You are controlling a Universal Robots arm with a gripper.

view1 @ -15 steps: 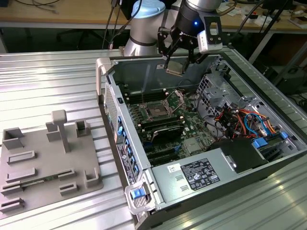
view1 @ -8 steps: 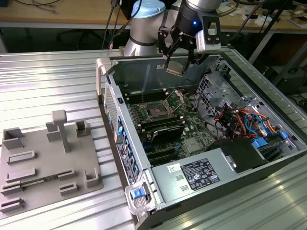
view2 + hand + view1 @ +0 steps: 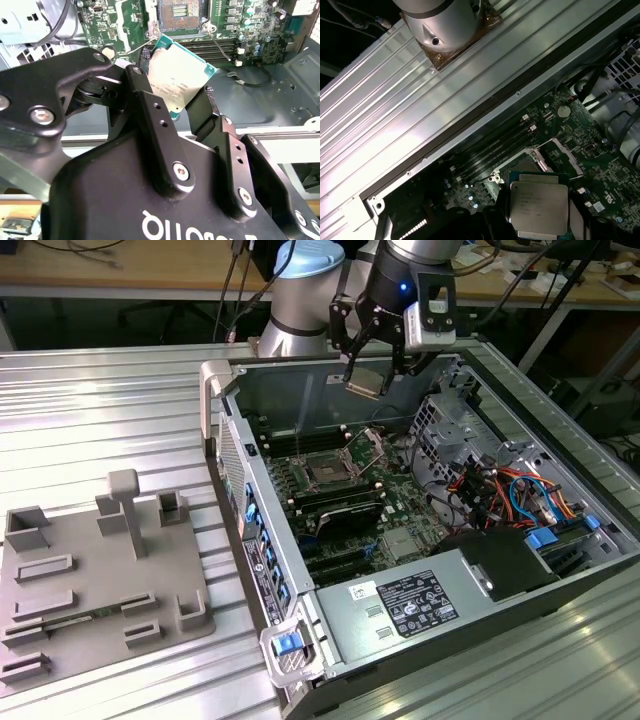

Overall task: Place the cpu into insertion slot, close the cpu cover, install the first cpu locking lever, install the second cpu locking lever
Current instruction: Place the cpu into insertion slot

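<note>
**CPU clamped, hanging over open socket**

From my remote station: gripper (image 3: 372, 375) has its fingers (image 3: 150, 115) pinched onto the cpu (image 3: 363, 388), one on each of two opposite edges. The chip is up in the air inside the computer case (image 3: 230, 440), well clear of the motherboard (image 3: 405, 540). Nothing else is touching it.

Key relation: the insertion slot (image 3: 325, 472) lies below the chip and a bit toward the exterior view's left, so it's not straight under the chip as that view shows it. In the second wrist view the slot (image 3: 177, 11) sits beyond the chip's far corner, w/ almost no gap between them. The socket looks open, contact field exposed. A thin wire lever (image 3: 218, 42) stands free beside it, not latched.

Orientation: silver-grey metal top faces up toward both wrist cams, contact side down toward the board, approx flat w/ maybe a slight tilt. The chip (image 3: 537, 205) is near square, so its long axis is barely marked. I judge it runs roughly along the finger pads, but I can't call it firmly. In the second wrist view the chip's edges sit skewed against the socket's edges, corner leading instead of side leading. So the two outlines are not squared up as seen there.

I can't make out an alignment mark or notch on the chip.
</note>
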